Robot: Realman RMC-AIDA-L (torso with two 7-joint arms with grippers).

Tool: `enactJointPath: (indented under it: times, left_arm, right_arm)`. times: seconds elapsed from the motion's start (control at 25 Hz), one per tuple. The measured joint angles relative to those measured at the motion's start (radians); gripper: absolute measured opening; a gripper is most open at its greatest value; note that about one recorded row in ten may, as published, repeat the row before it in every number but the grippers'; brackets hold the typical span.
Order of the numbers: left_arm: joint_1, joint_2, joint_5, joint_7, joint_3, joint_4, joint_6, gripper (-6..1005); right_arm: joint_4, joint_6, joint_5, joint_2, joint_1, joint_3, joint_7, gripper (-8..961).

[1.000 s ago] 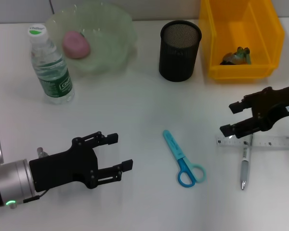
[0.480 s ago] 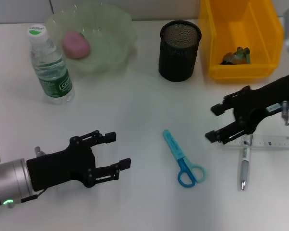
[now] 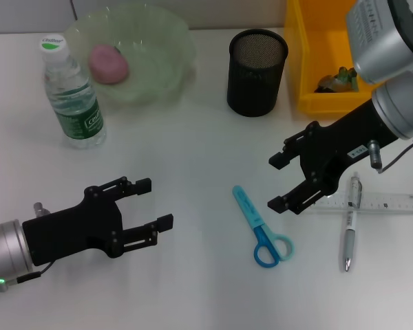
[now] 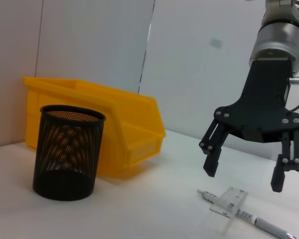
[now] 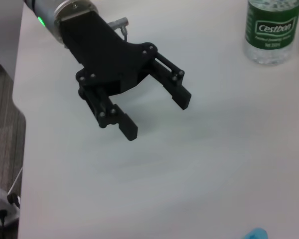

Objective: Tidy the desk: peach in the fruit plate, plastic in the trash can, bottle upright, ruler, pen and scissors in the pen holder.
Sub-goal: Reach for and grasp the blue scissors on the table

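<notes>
Since a second ago the left gripper [image 3: 153, 203] has drawn back toward the left, jaws wide and empty, while the right gripper [image 3: 277, 183] has swung left off the ruler [image 3: 392, 203] and pen [image 3: 350, 223], also wide, empty. It hangs just right of the scissors [image 3: 260, 225], possibly above the desk. Behind stand bottle [image 3: 70, 92], peach [image 3: 109, 64] in its plate [image 3: 162, 62], pen holder [image 3: 257, 63], yellow bin [image 3: 372, 69].

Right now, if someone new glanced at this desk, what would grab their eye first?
Probably the two open black grippers: the right gripper hovers beside the blue scissors at centre, the left gripper waits at the near left. Behind them the yellow bin glares at the far right, next to the black mesh pen holder.
</notes>
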Motion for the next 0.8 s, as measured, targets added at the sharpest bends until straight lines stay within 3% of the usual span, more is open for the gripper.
enactJointPath:
  times: [0.4, 0.8]
  left_arm:
    - [0.002, 0.007, 0.004, -0.013, -0.007, 0.013, 0.01, 784]
    - [-0.015, 0.005, 0.0, -0.055, -0.019, 0.032, 0.002, 784]
  right_arm:
    - [-0.064, -0.081, 0.001, -0.001, 0.021, -0.096, -0.115, 824]
    - [-0.08, -0.114, 0.002, 0.002, 0.117, -0.185, -0.235, 825]
